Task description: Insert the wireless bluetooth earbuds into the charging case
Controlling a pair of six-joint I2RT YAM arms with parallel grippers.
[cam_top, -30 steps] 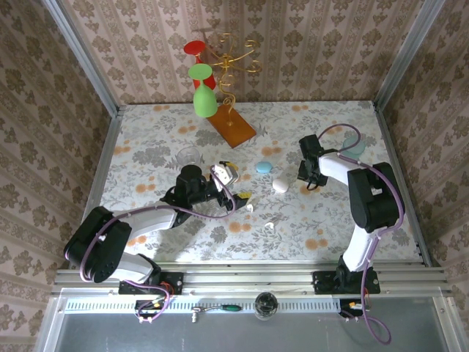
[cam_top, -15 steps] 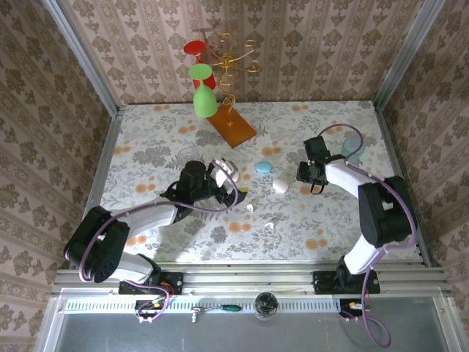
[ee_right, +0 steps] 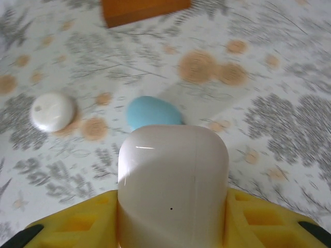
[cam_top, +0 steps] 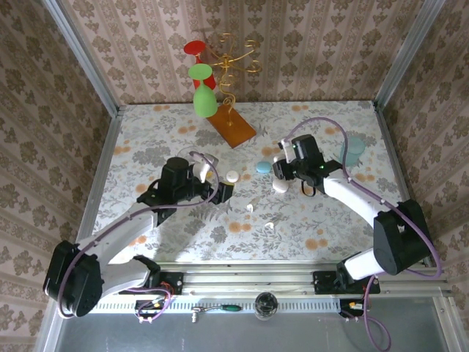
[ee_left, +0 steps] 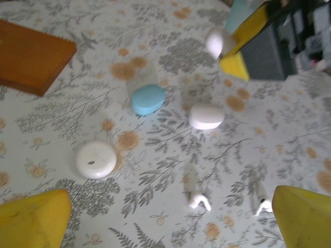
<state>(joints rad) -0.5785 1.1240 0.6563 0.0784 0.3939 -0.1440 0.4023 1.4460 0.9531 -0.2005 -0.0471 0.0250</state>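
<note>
Floral tablecloth carries two white earbuds (ee_left: pixel 199 201) lying loose between the spread, empty fingers of the left gripper (ee_left: pixel 170 217). The right gripper (ee_right: pixel 173 212) clamps a white charging case (ee_right: pixel 173 165) above the cloth. Judging by this, neither earbud is seated; both pickups and insertions are left to do.

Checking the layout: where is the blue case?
Top view: the blue case sits just left of the right gripper, slightly beyond the loose white case.

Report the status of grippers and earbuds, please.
Left gripper open over table. Right gripper shut on white case. Earbuds loose on table. Blue case apart from them.
</note>
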